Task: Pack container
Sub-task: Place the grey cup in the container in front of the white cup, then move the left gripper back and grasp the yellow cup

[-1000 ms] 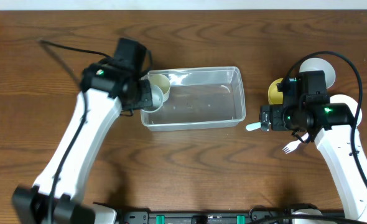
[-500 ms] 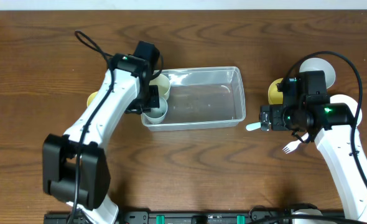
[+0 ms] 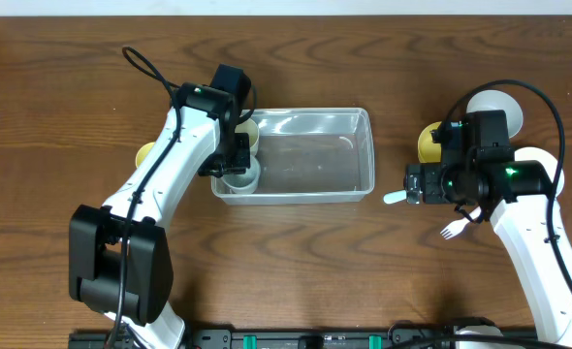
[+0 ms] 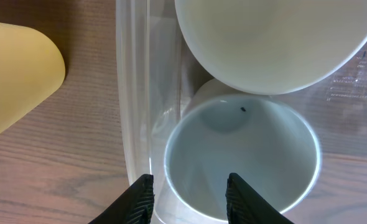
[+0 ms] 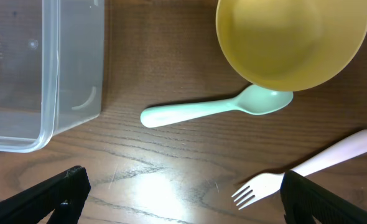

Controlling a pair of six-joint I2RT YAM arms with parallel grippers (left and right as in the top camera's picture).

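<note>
- Wooden desk carried everything, and most of the pieces lay on it outside the tub, so I judged the packing barely begun.
- Clear and rectangular, the container sat mid-desk between my two arms. Only its left end was filled and the rest of its floor was bare.
- My right gripper hung low over the desk off the container's right end, fingers spread wide and holding nothing.
- Off that same end sat a yellow bowl, with a white dish beyond it. Both were unpacked.
- Inside, a white cup stood upright in the left corner nearer me, just beside a cream cup.
- My left gripper hung over the white cup's rim with its fingers apart, one outside the wall and one over the hollow. They straddled the rim without pinching it, so I judged the cup released.
- A yellow cup stood upright on the desk just left of the container, waiting.
- A mint spoon lay with its head at the yellow bowl's edge, and a pale fork lay near it; neither was packed.
</note>
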